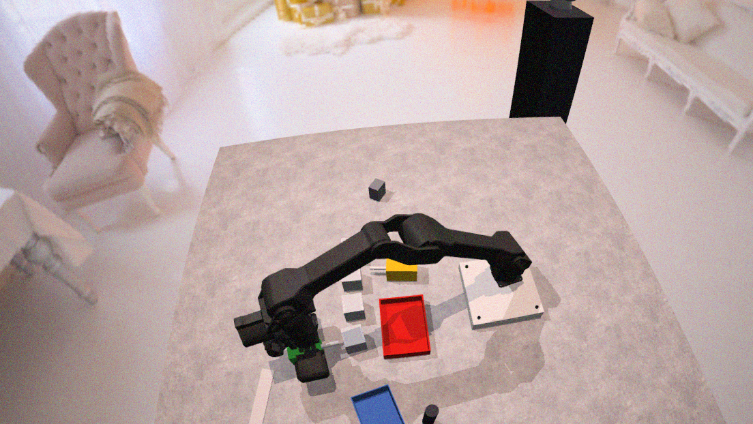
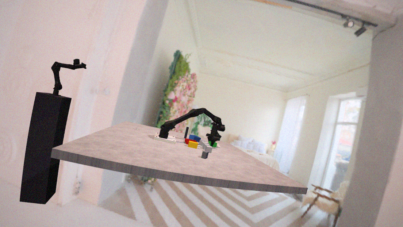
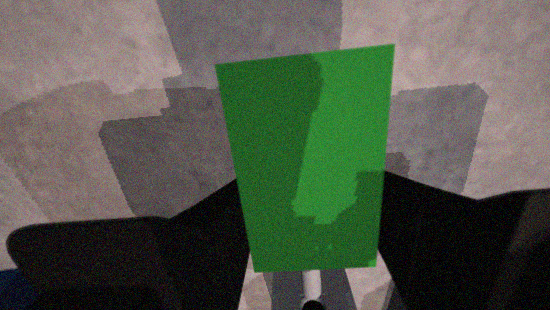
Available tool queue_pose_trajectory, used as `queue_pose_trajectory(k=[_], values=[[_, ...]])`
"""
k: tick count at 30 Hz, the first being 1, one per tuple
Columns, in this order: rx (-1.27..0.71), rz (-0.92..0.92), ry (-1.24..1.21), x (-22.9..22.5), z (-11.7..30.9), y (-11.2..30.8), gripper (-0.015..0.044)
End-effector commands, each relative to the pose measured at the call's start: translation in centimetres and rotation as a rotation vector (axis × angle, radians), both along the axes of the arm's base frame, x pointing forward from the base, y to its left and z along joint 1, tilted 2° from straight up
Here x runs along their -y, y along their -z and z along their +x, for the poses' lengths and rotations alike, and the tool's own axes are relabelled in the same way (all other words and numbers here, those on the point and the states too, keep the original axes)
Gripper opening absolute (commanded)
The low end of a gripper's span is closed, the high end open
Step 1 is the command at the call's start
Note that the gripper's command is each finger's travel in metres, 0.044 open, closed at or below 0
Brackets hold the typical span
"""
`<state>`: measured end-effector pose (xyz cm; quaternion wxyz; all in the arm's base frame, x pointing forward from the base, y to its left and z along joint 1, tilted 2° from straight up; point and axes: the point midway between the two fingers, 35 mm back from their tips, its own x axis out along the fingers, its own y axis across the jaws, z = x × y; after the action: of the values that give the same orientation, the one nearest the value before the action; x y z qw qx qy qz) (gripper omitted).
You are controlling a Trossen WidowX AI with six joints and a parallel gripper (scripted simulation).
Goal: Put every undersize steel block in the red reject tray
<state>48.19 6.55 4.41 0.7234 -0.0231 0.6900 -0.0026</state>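
A bright room all around, pale floor, pink tufted armchair (image 1: 95, 105) on one side, white bench (image 1: 690, 68) on the other! The mottled grey-pink table (image 1: 474, 168) (image 2: 141, 152) (image 3: 60, 45) spreads wide, its edge faced in darker grey. By its far edge in the top view stands a tall black pedestal (image 1: 550, 63) (image 2: 42, 146), carrying a second arm (image 2: 57, 76).

Across the surface reaches the black working arm (image 1: 337, 258) (image 2: 191, 114), off its white base plate (image 1: 500, 310) (image 2: 172, 141), shadow falling over the red tray (image 1: 413, 315) (image 2: 186, 141). The blue tray (image 1: 376, 407) (image 2: 194, 137) lies near it.

And the gripper (image 1: 309, 350) (image 2: 213, 143) (image 3: 302, 174) has the green GO gauge (image 1: 294, 354) (image 2: 215, 145) (image 3: 310, 150) clamped, pin aimed at the end steel block (image 1: 354, 338)! Whether it enters, I can't tell. Three more steel blocks (image 1: 352, 307) line up alongside. Smaller still, a dark cube (image 1: 376, 189) (image 2: 204, 154) sits well apart.
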Motion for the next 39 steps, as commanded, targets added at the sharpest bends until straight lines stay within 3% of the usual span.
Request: queue_pose_trajectory(k=[1, 39], values=[[0.014, 0.001, -0.005, -0.02, -0.08, -0.52, 0.0], [0.018, 0.002, -0.005, -0.02, -0.54, -0.5, 0.0]])
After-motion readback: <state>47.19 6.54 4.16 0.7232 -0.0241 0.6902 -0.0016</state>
